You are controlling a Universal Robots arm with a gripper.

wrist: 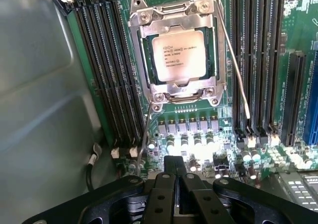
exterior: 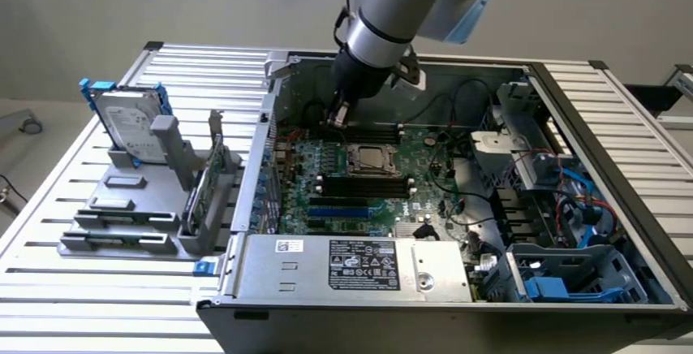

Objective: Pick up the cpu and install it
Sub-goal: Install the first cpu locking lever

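cpu [wrist: 178,52] lies flat in the socket, mid motherboard [exterior: 433,167], between the memory slot banks [wrist: 107,60]. The metal load plate [wrist: 184,90] is down over its edges, there to press the chip onto the contacts, so it reads as seated. The wire lever [wrist: 235,71] looks splayed off to the side; possibly not latched, hard to call from this angle. Gripper [wrist: 179,167] hangs over the board just beside the socket, fingers pinched together, nothing between them, apparently touching nothing.

Silver-grey arm [exterior: 379,28], pale blue joint cap [exterior: 468,6]; black end effector [wrist: 175,163], linkage plates [wrist: 94,201] dotted with probable screws.
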